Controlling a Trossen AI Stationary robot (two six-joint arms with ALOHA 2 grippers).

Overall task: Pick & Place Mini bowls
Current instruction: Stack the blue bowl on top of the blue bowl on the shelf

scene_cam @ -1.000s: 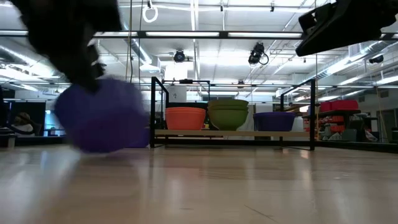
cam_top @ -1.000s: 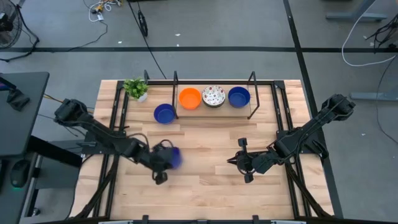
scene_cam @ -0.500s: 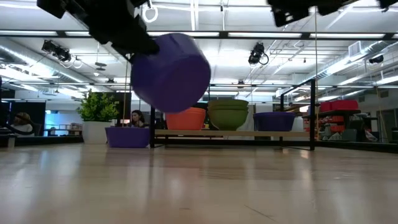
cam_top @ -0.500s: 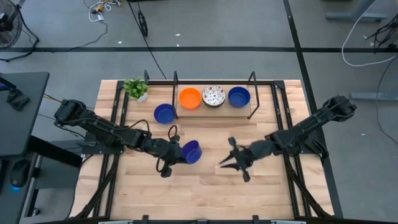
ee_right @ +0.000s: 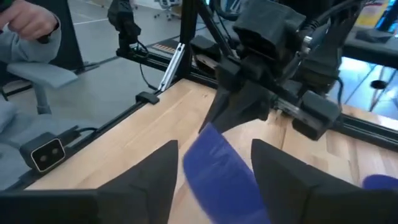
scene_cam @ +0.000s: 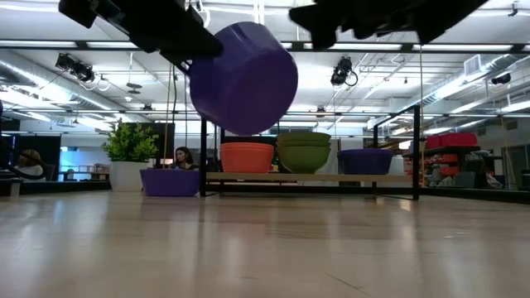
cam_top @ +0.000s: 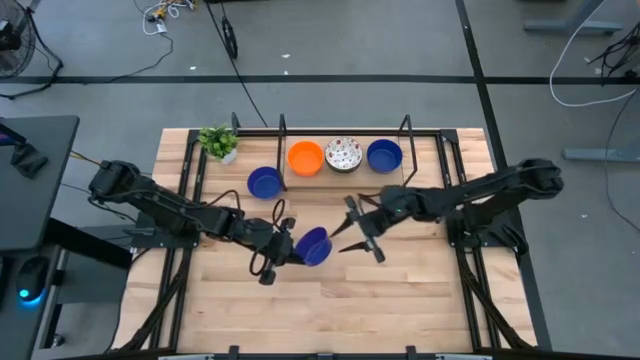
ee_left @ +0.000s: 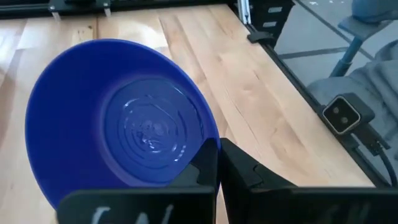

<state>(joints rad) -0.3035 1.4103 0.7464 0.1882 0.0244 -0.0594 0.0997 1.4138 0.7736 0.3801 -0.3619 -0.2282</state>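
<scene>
My left gripper [cam_top: 292, 248] holds a blue mini bowl [cam_top: 314, 245] in the air over the middle of the table; the low view shows the bowl [scene_cam: 244, 79] tilted, well above the wood. My right gripper [cam_top: 347, 230] is open, just right of this bowl. In its wrist view the two fingers stand on either side of the bowl [ee_right: 219, 168], and I see no touch. A second blue bowl [cam_top: 264, 182] rests on the table left of a black rack [cam_top: 406, 128]. An orange bowl [cam_top: 305, 157], a white speckled bowl [cam_top: 343, 154] and a blue bowl [cam_top: 384, 155] sit on the rack. My left gripper pinches the blue bowl's rim [ee_left: 210, 144], one finger on the inner side and one [ee_left: 244, 169] on the outer. The fingers come from the table's left, slanting slightly down. The bowl is lifted clear and tilted, its hollow toward the gripper.
A small potted green plant [cam_top: 218, 142] stands at the far left corner. The rack runs along the far edge. Bare wood lies across the table's near half [cam_top: 330, 310]. A person's grey sleeve [ee_right: 28, 28] shows beyond the table.
My left gripper has carried the blue bowl up and toward the table's right, rolling so that the bowl tipped. My right gripper has swung toward the table's left and far side, up to the bowl, and has opened wide.
</scene>
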